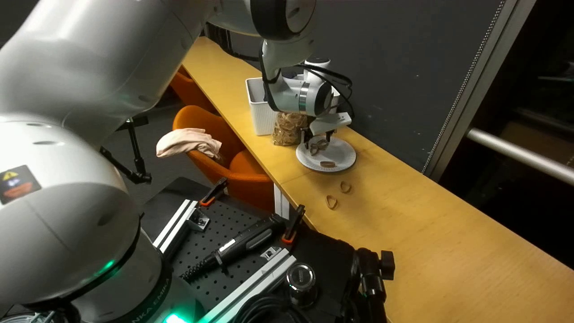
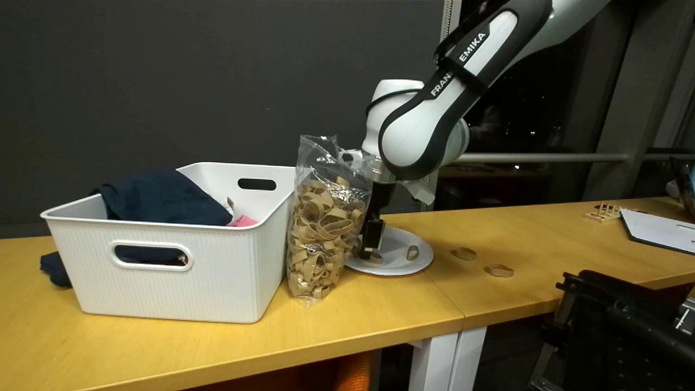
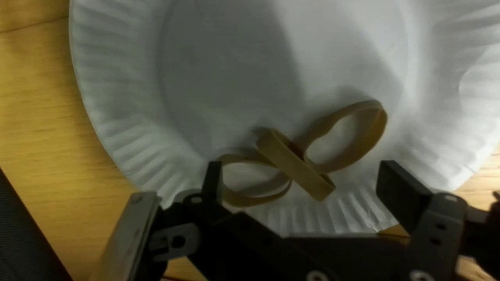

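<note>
Wrist view is showing, at its left side, a yellow wooden worktop [image 3: 39,117], and then a white paper plate [image 3: 218,58] with a ribbed rim. Over its lower edge the gripper [image 3: 304,179] is hanging, and its jaws are standing wide apart, released. Between them three tan rubber bands [image 3: 295,166] are lying on the plate. From left to right, these are an oval loop [image 3: 250,201], a flattened band [image 3: 293,164] which is slanting across the middle, and a larger loop [image 3: 373,136]; each one is overlapping its neighbour in this view. The left end of the oval loop is passing behind a black finger [image 3: 213,181]; whether the two are touching, I cannot tell.

In an exterior view, a white bin [image 2: 168,288] is standing at the left, and dark blue cloth [image 2: 163,198] is lying inside it. Close beside its right wall, a clear plastic bag [image 2: 323,233] full of similar bands is standing upright and is partly hiding the plate. To the right of the gripper, a single band [image 2: 411,253] is resting on the plate, apart from the three others. Farther right, two more bands [image 2: 498,273] are lying on the worktop itself, near the plate, in both exterior views. At the far right, a small wooden piece with pegs [image 2: 604,214] and a white board [image 2: 659,231] are lying on the worktop.
</note>
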